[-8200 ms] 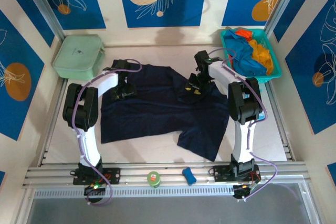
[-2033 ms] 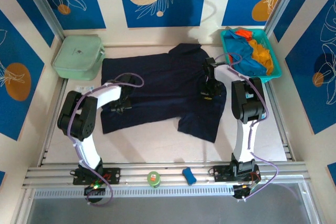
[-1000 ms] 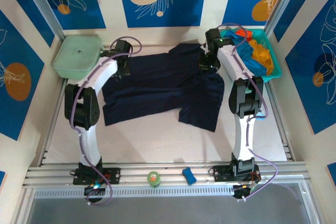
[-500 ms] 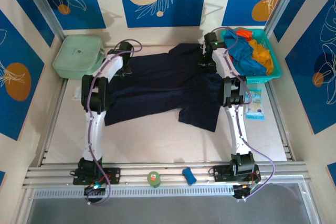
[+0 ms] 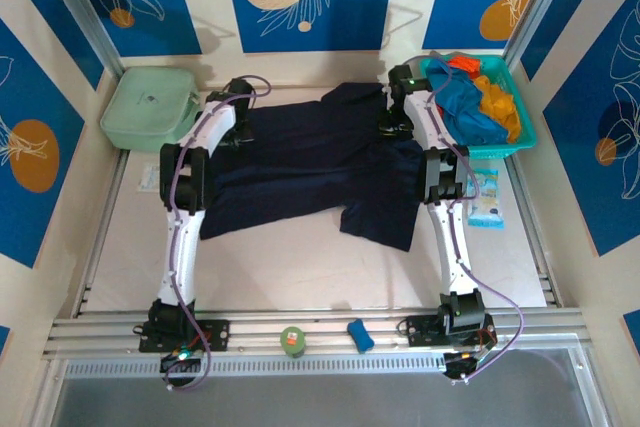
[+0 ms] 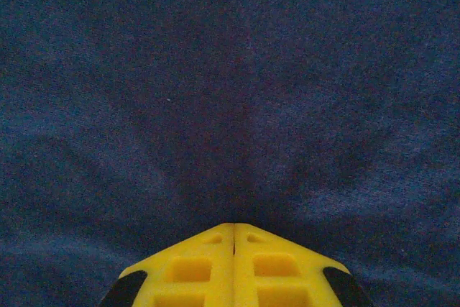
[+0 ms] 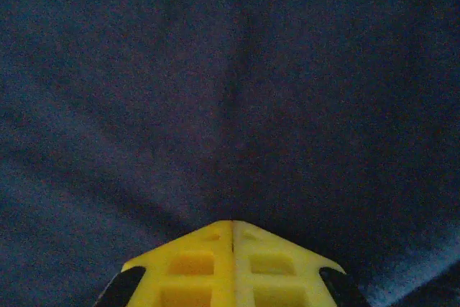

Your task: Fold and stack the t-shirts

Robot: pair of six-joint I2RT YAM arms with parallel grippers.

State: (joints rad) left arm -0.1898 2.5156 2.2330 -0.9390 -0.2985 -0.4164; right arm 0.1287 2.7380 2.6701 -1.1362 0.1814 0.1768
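Navy t-shirt (image 5: 300,162) cloth is pinched in both grippers, afaict. On the L wrist cam the L gripper (image 6: 233,226) has its yellow fingers (image 6: 190,271) pressed together, w/ creases in the fabric running into the tips. Same on the R wrist cam: R gripper (image 7: 232,223) is closed and folds converge at its tips.

From the top cam, the L gripper sits on the shirt's far-left part, near the pale green box (image 5: 150,107). The R gripper sits on the far-right part, just beside the teal basket (image 5: 527,127). Both arms are stretched nearly straight out from their bases.

I see the shirt spread across the far half of the table (image 5: 280,272). Its far edge runs close to the back wall (image 5: 300,65), w/ a bump of cloth toward the R side. The L edge is near the box; can't tell if they touch. The near hem runs slanted, and a flap at near-right reaches furthest toward the bases. The R edge is partly under the R arm.

Open room: bare tabletop btwn the near hem and the front rail (image 5: 320,322), plus a strip L of the shirt. R of the shirt a small packet (image 5: 486,197) lies on the table, just near of the basket. The bright blue shirt (image 5: 465,107), orange shirt (image 5: 497,97) and red shirt (image 5: 462,64) are heaped in the basket. A green roll (image 5: 292,340) and a blue block (image 5: 360,335) sit on the rail btwn the arm bases.
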